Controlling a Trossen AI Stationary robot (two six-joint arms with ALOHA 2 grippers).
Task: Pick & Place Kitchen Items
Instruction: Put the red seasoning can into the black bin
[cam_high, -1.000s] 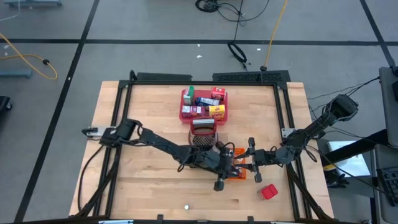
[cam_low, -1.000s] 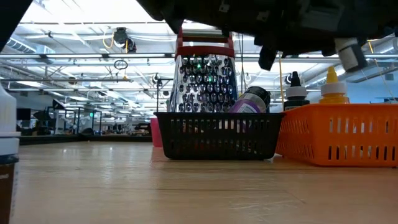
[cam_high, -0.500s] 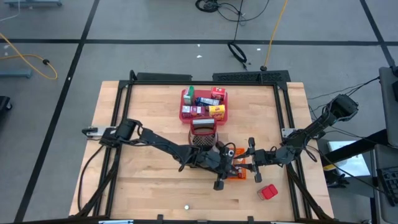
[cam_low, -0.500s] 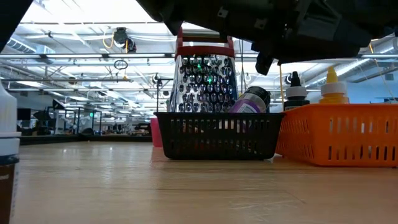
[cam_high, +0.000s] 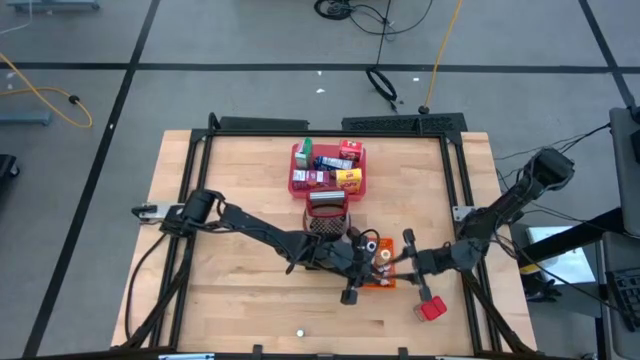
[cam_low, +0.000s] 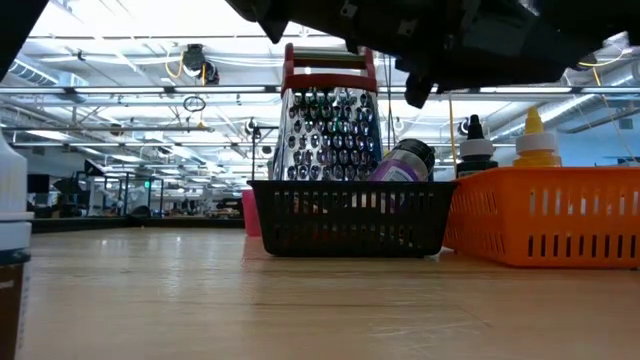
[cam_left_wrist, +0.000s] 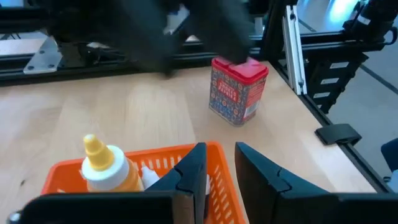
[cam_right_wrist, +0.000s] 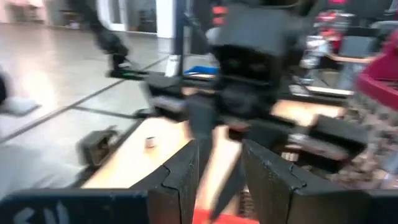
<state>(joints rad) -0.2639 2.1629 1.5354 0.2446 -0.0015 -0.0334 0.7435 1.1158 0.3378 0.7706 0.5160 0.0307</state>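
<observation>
Orange plastic marks the sorting spot: the small orange bin (cam_high: 381, 270) sits near the middle of the surface (cam_high: 240, 200), just beside the black wire basket (cam_high: 326, 222) that holds a metal grater (cam_low: 330, 125) and a purple-labelled bottle (cam_low: 404, 158). A yellow-capped squeeze bottle (cam_left_wrist: 104, 163) and a dark-capped bottle (cam_low: 475, 145) already stand upright in the bin, so it seems to be the drop place for bottles. More grocery packs wait in the red tray (cam_high: 297, 150) farther back. A red tin (cam_left_wrist: 237, 89) stands apart on bare wood, near the right arm.

The left gripper (cam_left_wrist: 217, 168) hovers over the bin's rim; its jaws stand narrowly parted and empty, which suggests a release there. The right gripper (cam_right_wrist: 219, 163) hangs close by, facing the left arm, jaws slightly apart with nothing between them.
</observation>
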